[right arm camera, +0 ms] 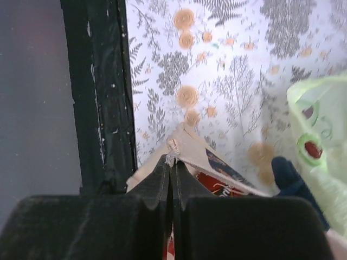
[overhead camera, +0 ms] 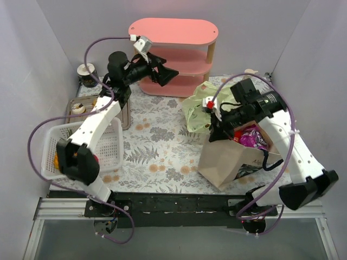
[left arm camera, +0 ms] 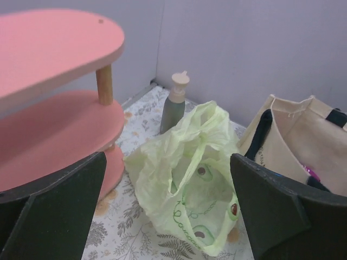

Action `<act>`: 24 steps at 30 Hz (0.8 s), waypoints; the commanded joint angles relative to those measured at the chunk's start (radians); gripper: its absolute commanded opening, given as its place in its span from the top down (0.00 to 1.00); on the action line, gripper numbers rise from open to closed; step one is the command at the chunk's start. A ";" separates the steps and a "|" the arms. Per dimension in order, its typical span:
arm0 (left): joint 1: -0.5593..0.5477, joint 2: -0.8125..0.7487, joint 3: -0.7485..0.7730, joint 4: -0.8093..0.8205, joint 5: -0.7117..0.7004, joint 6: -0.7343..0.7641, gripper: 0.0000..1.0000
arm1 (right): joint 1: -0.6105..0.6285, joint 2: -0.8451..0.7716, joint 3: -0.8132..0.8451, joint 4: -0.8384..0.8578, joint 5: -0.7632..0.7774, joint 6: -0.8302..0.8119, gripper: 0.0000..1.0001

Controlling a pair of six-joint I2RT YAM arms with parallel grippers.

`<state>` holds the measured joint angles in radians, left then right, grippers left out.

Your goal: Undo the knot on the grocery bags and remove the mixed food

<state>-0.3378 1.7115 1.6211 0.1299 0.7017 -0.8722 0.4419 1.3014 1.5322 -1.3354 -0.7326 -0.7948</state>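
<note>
The pale yellow-green plastic bag [overhead camera: 197,111] lies at the back right of the table. In the left wrist view, the bag [left arm camera: 187,179] gapes open with loose handle loops; no tied knot shows. My left gripper [overhead camera: 169,73] is open and empty, raised in front of the pink shelf, left of the bag [left arm camera: 168,216]. The beige tote [overhead camera: 230,160] stands in front of the bag with purple and red snack packets [overhead camera: 252,138] inside. My right gripper [overhead camera: 216,130] is shut on the tote's rim [right arm camera: 187,146]; a red packet [right arm camera: 217,187] shows under it.
A pink three-tier shelf [overhead camera: 176,38] stands at the back. A white mesh basket [overhead camera: 51,143] holding an orange and a red item sits at the left, with a tray [overhead camera: 76,107] and a cup [overhead camera: 87,73] behind it. A bottle [left arm camera: 174,103] stands behind the bag. The black table edge [right arm camera: 103,97] is near the tote.
</note>
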 commanded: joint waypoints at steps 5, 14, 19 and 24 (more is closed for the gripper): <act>0.106 -0.309 -0.096 -0.237 -0.350 0.206 0.02 | 0.141 0.214 0.174 0.235 -0.250 -0.048 0.99; 0.204 -0.507 -0.213 -0.443 -0.297 0.418 0.02 | 0.183 0.167 0.069 0.437 -0.271 0.183 0.02; 0.207 -0.584 -0.343 -0.467 -0.225 0.418 0.02 | 0.152 -0.063 0.030 0.461 0.000 0.193 0.02; 0.217 -0.593 -0.391 -0.460 -0.134 0.392 0.02 | 0.005 -0.165 -0.074 0.464 0.142 0.345 0.12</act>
<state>-0.1314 1.1374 1.2484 -0.3119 0.4820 -0.4828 0.5335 1.1713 1.5417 -0.9024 -0.7490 -0.5831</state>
